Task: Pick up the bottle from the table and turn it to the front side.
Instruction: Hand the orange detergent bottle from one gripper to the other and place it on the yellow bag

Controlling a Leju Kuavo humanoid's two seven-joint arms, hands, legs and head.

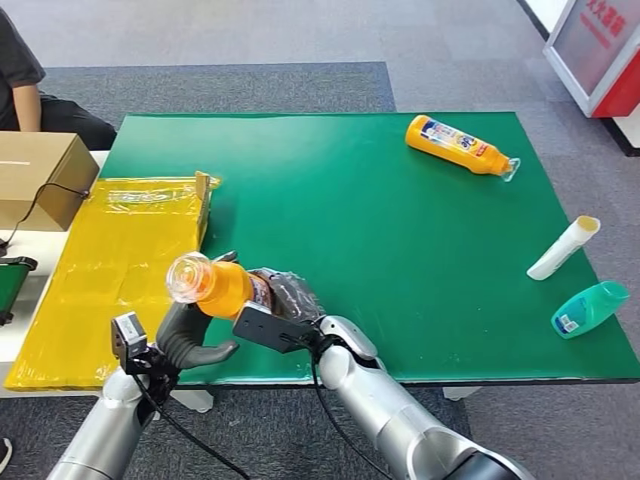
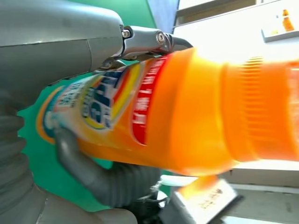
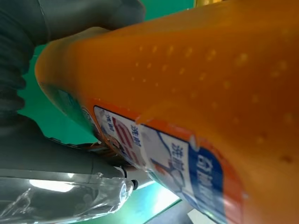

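Bottle (image 1: pixel 219 285), unreadable blue-red label, right robot hand (image 1: pixel 283 300).

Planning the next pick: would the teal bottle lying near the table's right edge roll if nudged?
Probably: the teal bottle lies on its side on the flat green table, close to the edge. It looks like smooth plastic, so likely stiff and somewhat slippery.

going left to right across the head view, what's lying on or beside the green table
cardboard box → yellow bag → held orange bottle → second orange bottle → white tube → teal bottle
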